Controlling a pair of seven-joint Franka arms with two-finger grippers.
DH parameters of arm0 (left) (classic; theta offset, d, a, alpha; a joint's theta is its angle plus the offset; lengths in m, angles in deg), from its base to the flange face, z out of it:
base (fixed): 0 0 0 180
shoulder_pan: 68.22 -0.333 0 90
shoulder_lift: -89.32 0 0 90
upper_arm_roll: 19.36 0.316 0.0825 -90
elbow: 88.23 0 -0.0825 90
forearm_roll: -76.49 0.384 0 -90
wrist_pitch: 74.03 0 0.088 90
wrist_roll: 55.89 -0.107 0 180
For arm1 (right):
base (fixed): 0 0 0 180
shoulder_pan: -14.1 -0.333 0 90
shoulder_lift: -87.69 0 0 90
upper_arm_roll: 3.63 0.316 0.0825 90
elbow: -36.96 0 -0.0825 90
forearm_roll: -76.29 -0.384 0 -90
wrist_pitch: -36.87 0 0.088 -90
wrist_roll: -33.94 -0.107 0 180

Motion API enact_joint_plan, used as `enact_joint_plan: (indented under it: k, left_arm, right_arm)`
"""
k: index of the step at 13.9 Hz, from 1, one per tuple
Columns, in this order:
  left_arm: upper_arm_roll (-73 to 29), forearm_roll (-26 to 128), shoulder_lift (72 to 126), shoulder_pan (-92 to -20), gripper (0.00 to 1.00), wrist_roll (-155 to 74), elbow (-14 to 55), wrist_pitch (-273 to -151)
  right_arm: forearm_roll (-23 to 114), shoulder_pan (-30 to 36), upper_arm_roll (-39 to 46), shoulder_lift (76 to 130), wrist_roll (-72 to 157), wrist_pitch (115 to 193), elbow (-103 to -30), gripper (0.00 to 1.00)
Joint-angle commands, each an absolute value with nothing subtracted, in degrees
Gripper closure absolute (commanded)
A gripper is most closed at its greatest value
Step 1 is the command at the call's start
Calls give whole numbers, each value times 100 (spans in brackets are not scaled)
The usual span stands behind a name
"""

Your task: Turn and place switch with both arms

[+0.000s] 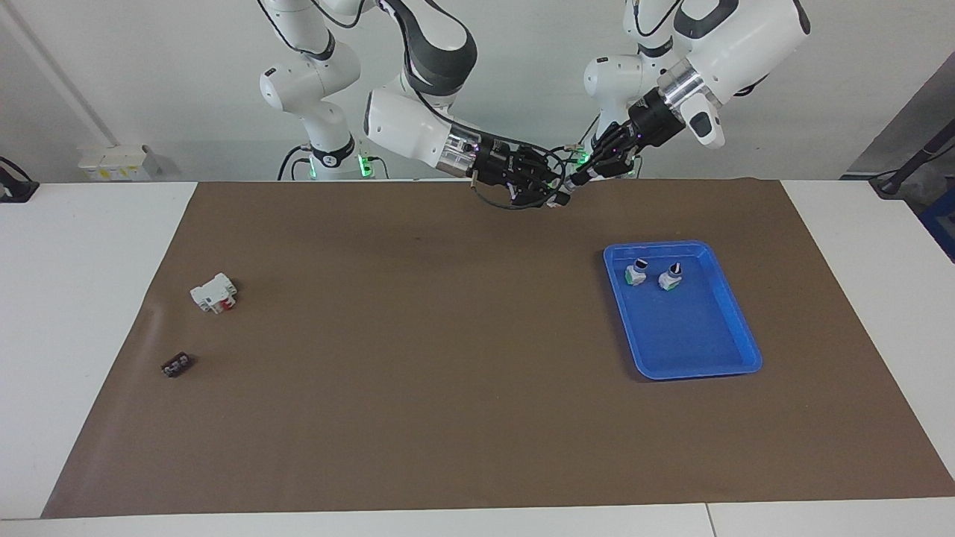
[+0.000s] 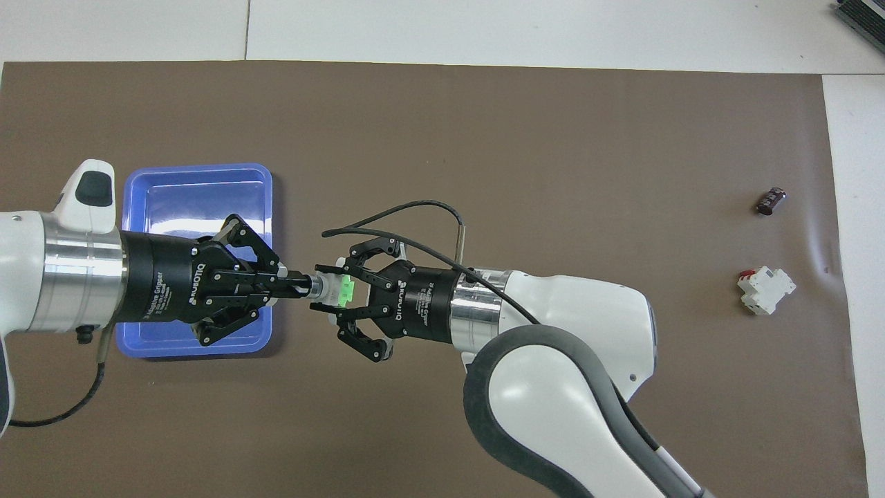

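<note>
**Two end effectors, one switch between them**

Both arms meet in the air over the middle of the brown mat. The right end effector (image 2: 325,299) pinches the white-and-green body of the switch (image 2: 333,288), its fingertips closed against the block while its outer links splay to the sides. The left end effector (image 2: 299,283) comes in from the other end — its fingertips are pressed together on the black knob, so the switch is held at both ends, lying level between the two and clear of the mat. In the facing view the pair shows against the mat's edge nearest the robots; the switch itself is mostly hidden there.

A blue tray (image 1: 739,328) sits toward the left arm's end of the surface, with two more switches (image 1: 636,273) standing side by side in the part of it nearest the robots. Toward the right arm's end lie a white block (image 1: 213,292) with red parts and, farther from the robots, a small dark piece (image 1: 176,365) — well apart from the tray.
</note>
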State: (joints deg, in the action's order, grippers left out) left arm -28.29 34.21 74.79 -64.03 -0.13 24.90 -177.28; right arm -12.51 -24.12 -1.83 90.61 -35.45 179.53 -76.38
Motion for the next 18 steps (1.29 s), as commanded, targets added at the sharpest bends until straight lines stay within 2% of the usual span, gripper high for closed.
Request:
enact_joint_plan:
  k: [1, 15, 16, 17, 18]
  left_arm:
    - [-3235, 3692, 7279, -6277, 100, -447, 2629, -17158]
    - [-3272, 4071, 7270, -6286, 100, -1283, 2558, -16781]
    - [-3272, 4071, 7270, -6286, 100, -1274, 2558, -16781]
    - [-3272, 4071, 7270, -6286, 100, -1274, 2567, -16781]
    - [-3272, 4071, 7270, -6286, 100, -1283, 2558, -16763]
  right_arm:
    - [-1388, -2430, -161, 9218, -3532, 18101, -7282, 100]
    - [-1380, -2430, -161, 9218, -3576, 18101, -7282, 100]
    - [-1379, -2430, -161, 9218, -3585, 18101, -7290, 64]
    - [-1345, -2430, -161, 9218, -3542, 18118, -7282, 19]
    - [-1310, -2430, -161, 9157, -3506, 18214, -7290, 0]
